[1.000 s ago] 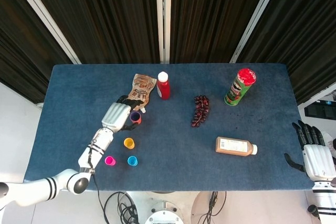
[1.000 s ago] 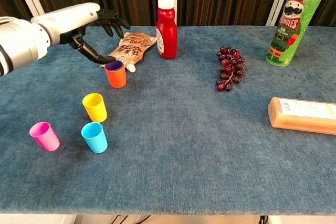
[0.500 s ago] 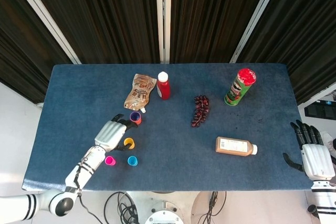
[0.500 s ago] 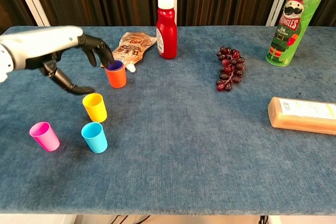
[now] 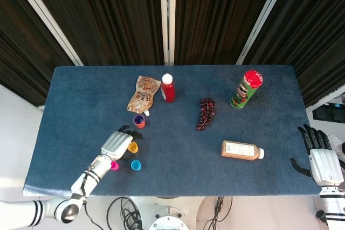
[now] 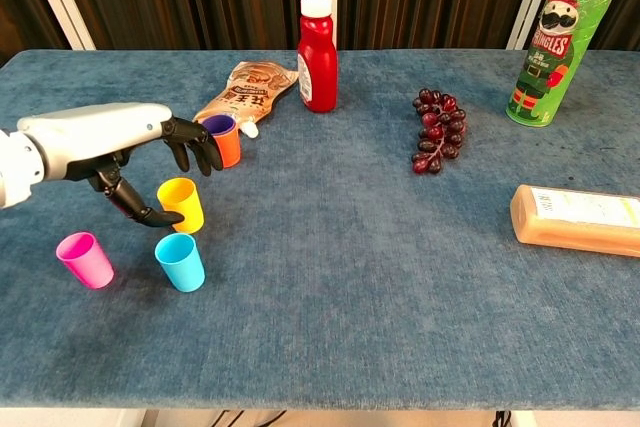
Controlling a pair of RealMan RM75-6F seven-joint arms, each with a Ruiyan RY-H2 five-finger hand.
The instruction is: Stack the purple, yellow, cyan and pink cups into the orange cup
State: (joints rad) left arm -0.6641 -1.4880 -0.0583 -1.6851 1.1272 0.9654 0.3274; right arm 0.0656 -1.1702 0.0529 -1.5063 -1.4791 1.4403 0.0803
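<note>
The orange cup [image 5: 139,122] [image 6: 226,143] stands upright near the snack pouch, with the purple cup [image 6: 217,124] nested inside it. The yellow cup [image 5: 132,147] [image 6: 182,204], cyan cup [image 5: 136,165] [image 6: 181,261] and pink cup [image 5: 114,165] [image 6: 85,259] stand upright and apart at the front left. My left hand [image 5: 117,144] [image 6: 115,139] hovers at the yellow cup's left side, its fingers spread above the rim and its thumb low beside the cup wall, holding nothing. My right hand [image 5: 323,161] rests open off the table's front right corner.
Behind the orange cup a snack pouch [image 6: 250,88] lies and a red ketchup bottle [image 6: 317,48] stands. Grapes [image 6: 434,130] sit mid-table, a green chips can [image 6: 549,37] stands at the back right, and a bottle [image 6: 578,219] lies on its side at the right.
My left hand has drawn back from the orange cup toward the front and come down beside the yellow cup. The cups and the right hand have not moved.
</note>
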